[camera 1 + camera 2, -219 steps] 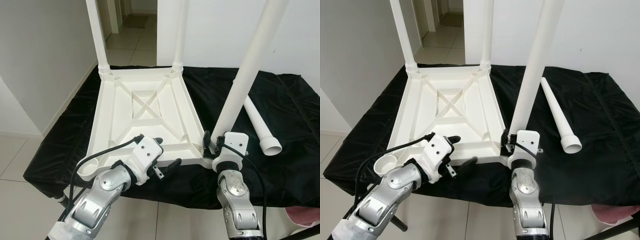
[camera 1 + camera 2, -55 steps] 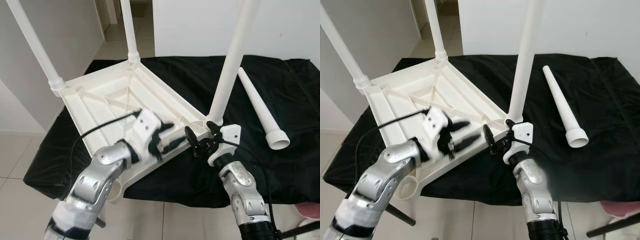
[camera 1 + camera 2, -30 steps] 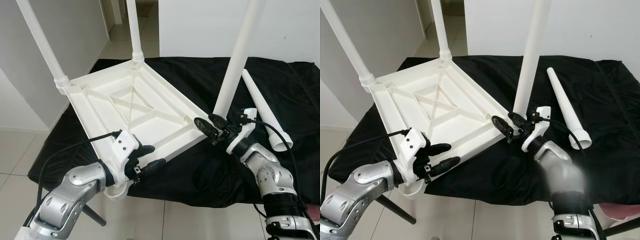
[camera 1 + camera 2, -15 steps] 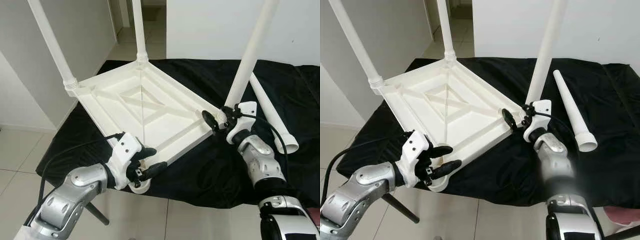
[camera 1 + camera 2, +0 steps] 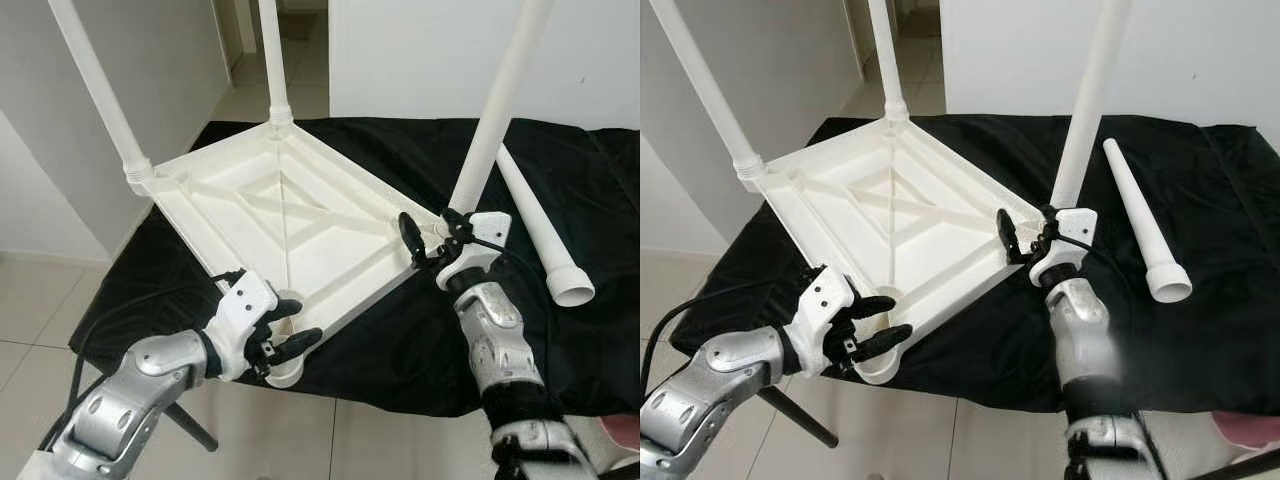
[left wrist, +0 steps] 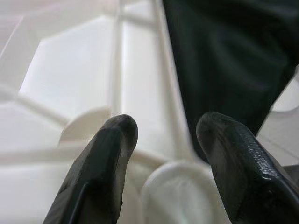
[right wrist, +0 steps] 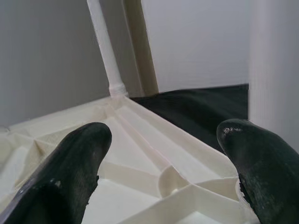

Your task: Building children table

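Left gripper [image 5: 287, 329] spread open around the empty leg socket [image 5: 283, 372]; right gripper [image 5: 422, 236] open at the upturned tabletop [image 5: 285, 215] corner, legs pointed up.

White plastic table [image 5: 290, 215] upside down, three legs fitted upright, fourth leg [image 5: 540, 230] lying loose beside it

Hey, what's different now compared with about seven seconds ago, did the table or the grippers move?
The upturned white tabletop has been turned on the black cloth, so its empty leg socket now pokes over the near edge. The left gripper has shifted to that socket, fingers open around it. The right gripper, earlier at the near leg's base, is still there, open. The loose leg stayed lying on the cloth, and three legs remain fitted.
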{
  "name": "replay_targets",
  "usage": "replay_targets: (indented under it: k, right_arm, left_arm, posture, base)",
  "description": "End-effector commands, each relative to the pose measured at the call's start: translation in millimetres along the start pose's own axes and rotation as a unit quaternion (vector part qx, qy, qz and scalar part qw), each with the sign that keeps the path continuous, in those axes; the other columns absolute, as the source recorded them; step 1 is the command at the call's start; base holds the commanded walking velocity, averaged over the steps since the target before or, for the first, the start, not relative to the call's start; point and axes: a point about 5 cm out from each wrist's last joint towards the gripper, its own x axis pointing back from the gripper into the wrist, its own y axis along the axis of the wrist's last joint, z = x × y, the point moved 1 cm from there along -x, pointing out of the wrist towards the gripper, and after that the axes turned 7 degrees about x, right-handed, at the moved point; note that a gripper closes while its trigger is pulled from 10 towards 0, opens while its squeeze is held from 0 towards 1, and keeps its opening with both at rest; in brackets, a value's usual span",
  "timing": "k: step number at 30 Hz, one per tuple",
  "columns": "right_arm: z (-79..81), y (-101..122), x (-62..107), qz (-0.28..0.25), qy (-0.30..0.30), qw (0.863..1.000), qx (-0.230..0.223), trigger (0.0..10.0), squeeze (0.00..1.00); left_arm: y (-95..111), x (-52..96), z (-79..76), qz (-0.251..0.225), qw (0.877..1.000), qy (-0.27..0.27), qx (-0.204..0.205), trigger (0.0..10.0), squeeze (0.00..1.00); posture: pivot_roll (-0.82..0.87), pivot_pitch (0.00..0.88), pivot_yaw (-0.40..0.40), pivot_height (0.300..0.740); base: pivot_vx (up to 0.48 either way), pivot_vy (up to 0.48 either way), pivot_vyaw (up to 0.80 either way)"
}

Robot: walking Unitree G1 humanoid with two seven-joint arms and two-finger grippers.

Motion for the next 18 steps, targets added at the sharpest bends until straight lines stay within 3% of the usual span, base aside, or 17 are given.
replay_targets:
  k: [1,5,10,18]
  right_arm:
    - [1.8,4.6,2.3,-0.008,-0.003,1.0,0.011,10.0,0.0]
    - [-3.8,8.3,6.6,-0.009,-0.007,1.0,0.017,10.0,0.0]
    - [-17.8,20.2,13.6,-0.013,-0.015,0.999,0.041,10.0,0.0]
    - [-20.0,28.0,10.4,-0.018,-0.024,0.998,0.053,10.0,0.0]
  left_arm:
    - [-7.1,4.9,-1.0,0.017,1.0,-0.025,0.0,10.0,0.0]
    - [-6.1,9.2,1.8,0.011,1.0,-0.016,0.013,10.0,0.0]
    - [-17.8,18.7,1.4,0.038,0.999,-0.019,0.011,10.0,0.0]
    - [-24.6,15.5,-1.1,0.049,0.999,-0.022,-0.002,10.0,0.0]
  posture:
    - [0.01,0.065,0.081,0.74]
    - [0.0,0.069,0.089,0.74]
    - [-0.01,0.068,0.085,0.74]
    - [-0.03,0.079,0.089,0.74]
  base:
    - [0.0,0.0,0.0]
    - [0.0,0.0,0.0]
    - [0.0,0.0,0.0]
    - [0.0,0.0,0.0]
